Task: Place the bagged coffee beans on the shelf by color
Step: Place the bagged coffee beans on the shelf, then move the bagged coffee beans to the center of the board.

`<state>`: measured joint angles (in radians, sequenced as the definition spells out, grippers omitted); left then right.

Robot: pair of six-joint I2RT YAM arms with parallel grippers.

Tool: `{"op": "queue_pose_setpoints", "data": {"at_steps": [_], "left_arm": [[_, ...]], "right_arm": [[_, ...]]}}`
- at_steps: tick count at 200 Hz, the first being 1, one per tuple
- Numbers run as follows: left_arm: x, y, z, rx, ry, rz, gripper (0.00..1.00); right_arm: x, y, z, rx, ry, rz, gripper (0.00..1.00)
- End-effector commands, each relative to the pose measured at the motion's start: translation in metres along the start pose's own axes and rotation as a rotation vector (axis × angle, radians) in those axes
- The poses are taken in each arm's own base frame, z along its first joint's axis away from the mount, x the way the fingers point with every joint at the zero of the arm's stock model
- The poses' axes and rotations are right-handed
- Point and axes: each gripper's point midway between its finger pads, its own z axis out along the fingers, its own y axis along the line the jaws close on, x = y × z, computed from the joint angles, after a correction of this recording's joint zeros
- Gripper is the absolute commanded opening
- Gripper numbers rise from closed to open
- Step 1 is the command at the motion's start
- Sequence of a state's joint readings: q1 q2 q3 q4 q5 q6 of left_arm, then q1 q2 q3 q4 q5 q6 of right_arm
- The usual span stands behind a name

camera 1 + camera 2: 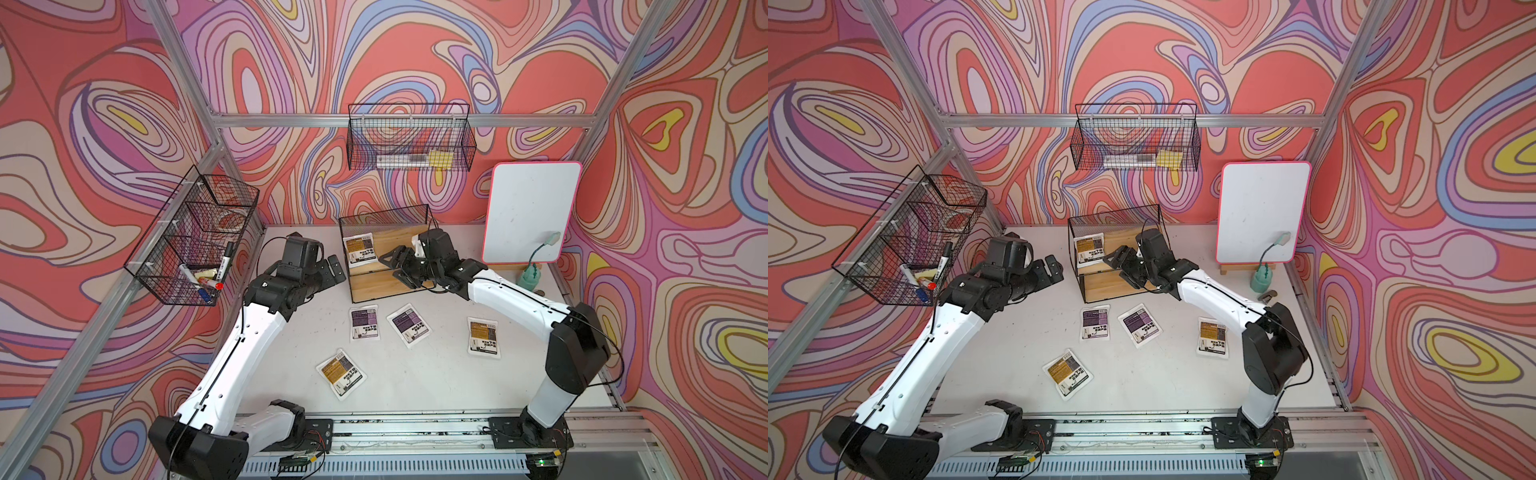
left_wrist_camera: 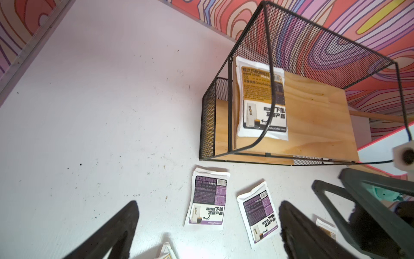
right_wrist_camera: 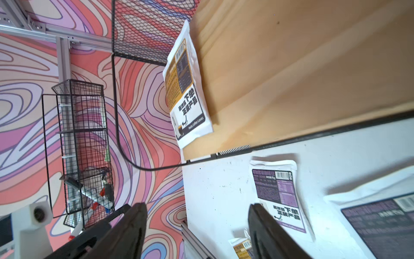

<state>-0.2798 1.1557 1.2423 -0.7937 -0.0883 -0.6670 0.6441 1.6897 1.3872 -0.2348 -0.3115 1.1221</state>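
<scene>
The shelf (image 1: 401, 240) (image 1: 1128, 239) stands at the back of the table. One orange-brown bag of coffee beans (image 1: 360, 250) (image 1: 1089, 250) (image 2: 262, 98) (image 3: 187, 89) lies on its top board, at the left end. Two purple bags (image 1: 365, 323) (image 1: 409, 325) and two orange-brown bags (image 1: 483, 336) (image 1: 341, 373) lie flat on the table in front. My right gripper (image 1: 392, 266) (image 3: 197, 205) hangs open and empty at the shelf's front, just right of the shelved bag. My left gripper (image 1: 334, 270) (image 2: 208, 203) is open and empty, left of the shelf.
A black wire basket (image 1: 195, 241) with markers hangs on the left wall, and another (image 1: 411, 141) hangs on the back wall. A pink-edged whiteboard (image 1: 532, 212) and a green bottle (image 1: 530, 276) stand at the back right.
</scene>
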Motion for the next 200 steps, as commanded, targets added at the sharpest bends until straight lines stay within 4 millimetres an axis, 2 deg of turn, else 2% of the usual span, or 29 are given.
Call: {"op": "queue_pose_setpoints", "data": {"at_steps": [1, 47, 86, 122, 164, 200], "left_arm": [[0.025, 0.021, -0.004, -0.042, 0.057, -0.007, 0.99], [0.085, 0.048, 0.0, -0.07, 0.195, -0.077, 0.99], [0.145, 0.055, 0.006, -0.077, 0.313, -0.062, 0.99], [0.194, 0.056, 0.009, -0.093, 0.416, -0.008, 0.99], [0.233, 0.068, 0.004, -0.109, 0.471, 0.018, 0.99], [0.25, 0.067, 0.009, -0.101, 0.487, 0.017, 0.99]], "right_arm": [[0.018, -0.016, -0.018, 0.056, 0.035, -0.087, 0.73], [0.041, -0.044, -0.042, 0.107, 0.082, -0.197, 0.73], [0.055, -0.072, -0.052, 0.154, 0.104, -0.233, 0.73], [0.066, -0.103, -0.051, 0.197, 0.113, -0.2, 0.74], [0.074, -0.119, -0.049, 0.22, 0.131, -0.187, 0.73], [0.076, -0.125, -0.047, 0.239, 0.141, -0.193, 0.74]]}}
